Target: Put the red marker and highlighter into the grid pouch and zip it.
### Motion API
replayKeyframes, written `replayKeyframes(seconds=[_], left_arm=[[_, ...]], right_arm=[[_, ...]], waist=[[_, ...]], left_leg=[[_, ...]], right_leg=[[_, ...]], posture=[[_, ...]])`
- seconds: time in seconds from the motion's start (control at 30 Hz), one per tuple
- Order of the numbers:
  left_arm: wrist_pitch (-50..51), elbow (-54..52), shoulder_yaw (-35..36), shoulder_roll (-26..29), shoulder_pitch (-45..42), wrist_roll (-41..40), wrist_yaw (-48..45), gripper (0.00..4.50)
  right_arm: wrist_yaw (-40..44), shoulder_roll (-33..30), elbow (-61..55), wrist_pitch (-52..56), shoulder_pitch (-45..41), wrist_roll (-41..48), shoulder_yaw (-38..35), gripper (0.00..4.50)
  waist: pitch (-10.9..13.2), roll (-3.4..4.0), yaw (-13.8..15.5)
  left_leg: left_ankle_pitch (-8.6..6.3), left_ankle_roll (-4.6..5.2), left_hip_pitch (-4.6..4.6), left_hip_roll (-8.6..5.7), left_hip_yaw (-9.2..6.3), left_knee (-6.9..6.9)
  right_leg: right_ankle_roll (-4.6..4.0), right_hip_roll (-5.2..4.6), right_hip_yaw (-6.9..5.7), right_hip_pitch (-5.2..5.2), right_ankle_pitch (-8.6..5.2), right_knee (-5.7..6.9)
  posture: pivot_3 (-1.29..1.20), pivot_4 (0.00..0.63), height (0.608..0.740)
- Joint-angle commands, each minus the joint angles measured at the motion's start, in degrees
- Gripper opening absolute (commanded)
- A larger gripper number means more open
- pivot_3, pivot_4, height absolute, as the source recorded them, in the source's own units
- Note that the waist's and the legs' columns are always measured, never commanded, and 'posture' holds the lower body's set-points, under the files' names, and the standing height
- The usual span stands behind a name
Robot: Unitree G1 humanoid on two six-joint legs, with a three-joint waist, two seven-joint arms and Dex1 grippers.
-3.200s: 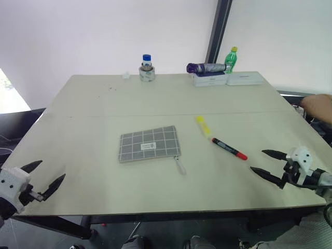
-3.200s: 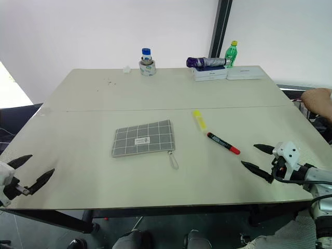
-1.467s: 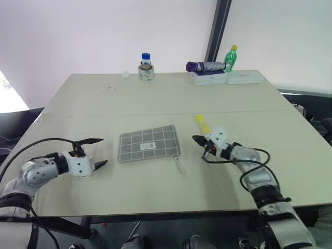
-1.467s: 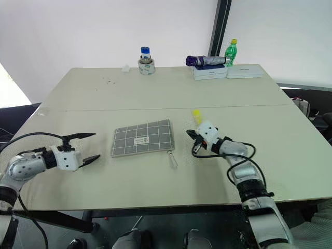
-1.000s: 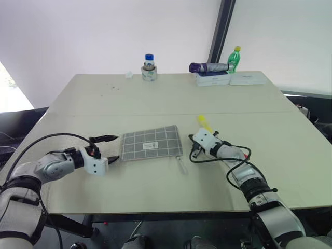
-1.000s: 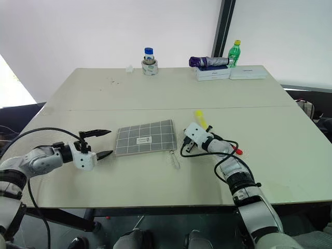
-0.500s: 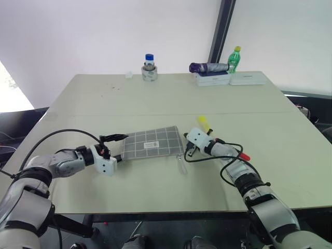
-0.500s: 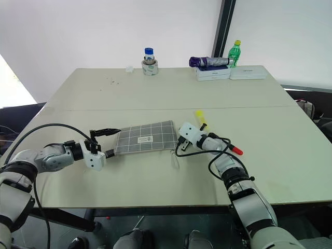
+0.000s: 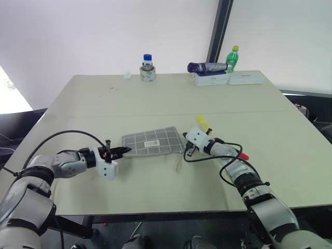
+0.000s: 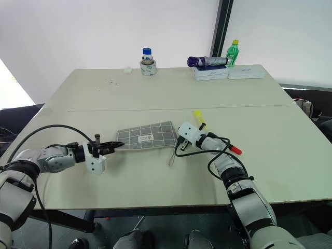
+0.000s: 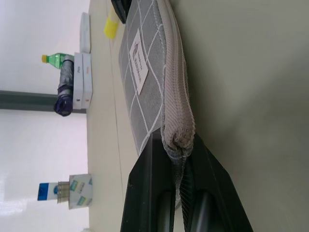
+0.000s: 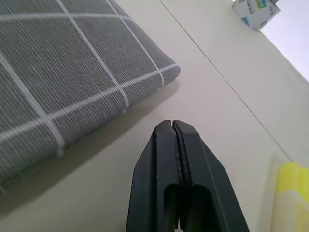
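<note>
The grid pouch is being pinched at one end by the left gripper; the right gripper, pressed together, is being held just beside its opposite end.

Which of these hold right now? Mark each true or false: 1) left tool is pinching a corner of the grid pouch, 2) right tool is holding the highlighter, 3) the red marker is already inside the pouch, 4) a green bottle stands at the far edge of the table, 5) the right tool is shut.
1) True: the left tool is shut on a corner of the grid pouch.
2) False: the right tool holds nothing; the highlighter lies on the table beside it.
3) False: the red marker lies on the table, behind the right arm.
4) True: the green bottle stands at the far edge.
5) True: its fingers are pressed together, just off the pouch's edge.
</note>
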Motion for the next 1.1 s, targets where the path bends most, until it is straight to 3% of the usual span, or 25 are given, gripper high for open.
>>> replayKeyframes(seconds=[0.03,0.13,0.27,0.47,0.6,0.8,1.03,1.1], left_arm=[[-2.8,0.6,-0.5,-0.6,2.9,-3.2,-3.1,0.0],[-3.7,1.2,3.0,-0.7,5.5,-12.7,-7.6,0.0],[-1.4,-4.1,5.8,0.9,10.0,-18.1,-11.4,0.0],[9.5,-15.9,12.1,0.0,18.4,-26.1,-15.2,0.0],[16.8,-23.5,16.0,-1.0,22.8,-28.8,-16.4,0.0],[23.8,-31.1,18.8,-3.5,26.6,-29.8,-17.8,0.0],[26.6,-35.1,20.1,-4.7,29.2,-29.5,-18.4,0.0],[26.8,-35.7,20.5,-4.9,29.7,-29.5,-18.5,0.0]], right_arm=[[7.6,-0.5,-6.2,3.8,1.0,6.7,-2.8,0.84],[6.2,-0.9,-14.1,9.3,2.6,11.7,-7.5,2.44],[9.8,-2.0,-29.2,22.6,7.8,20.4,-11.0,4.45],[4.8,0.4,-53.5,42.7,19.6,25.1,-7.5,4.45],[-0.9,3.6,-59.3,50.4,22.7,25.4,-6.7,4.45],[-5.9,6.8,-57.8,56.5,21.5,24.2,-4.7,4.45],[-9.7,10.9,-46.2,51.6,15.9,19.6,-1.9,4.45],[-10.9,12.0,-43.0,49.5,14.4,18.5,-2.1,3.93]], waist=[[0.0,0.0,0.0],[0.0,0.01,-0.1],[0.0,0.02,-0.1],[0.0,0.01,-0.3],[0.0,0.01,-0.2],[0.0,-0.11,0.1],[0.0,-0.11,-0.1],[0.0,-0.11,-0.2]], left_leg=[[0.0,0.0,0.0,0.0,0.0,0.01],[-0.01,0.02,-0.02,0.03,-0.01,0.01],[-0.01,0.01,-0.05,0.06,-0.16,0.0],[-0.09,0.13,-0.06,0.08,-0.27,-0.02],[-0.17,0.28,-0.07,0.08,-0.33,0.03],[-0.19,0.31,-0.08,0.05,-0.4,0.14],[-0.17,0.28,-0.09,0.03,-0.39,0.12],[-0.13,0.2,-0.08,0.04,-0.38,0.11]], right_leg=[[0.0,0.0,0.01,0.0,0.0,0.0],[0.0,-0.01,0.05,-0.08,0.0,0.01],[0.01,-0.01,0.11,-0.17,0.0,0.07],[0.01,-0.02,0.12,-0.17,-0.01,0.07],[0.0,-0.01,0.12,-0.22,0.0,0.23],[-0.01,-0.03,0.09,-0.19,-0.01,0.3],[-0.01,-0.02,0.09,-0.2,-0.01,0.32],[-0.01,0.0,0.09,-0.21,-0.01,0.32]], posture=[[0.0,0.15,0.74],[0.0,0.15,0.74],[0.0,0.15,0.74],[0.0,0.15,0.74],[0.0,0.15,0.74],[0.0,0.15,0.74],[0.0,0.15,0.74],[0.0,0.15,0.74]])
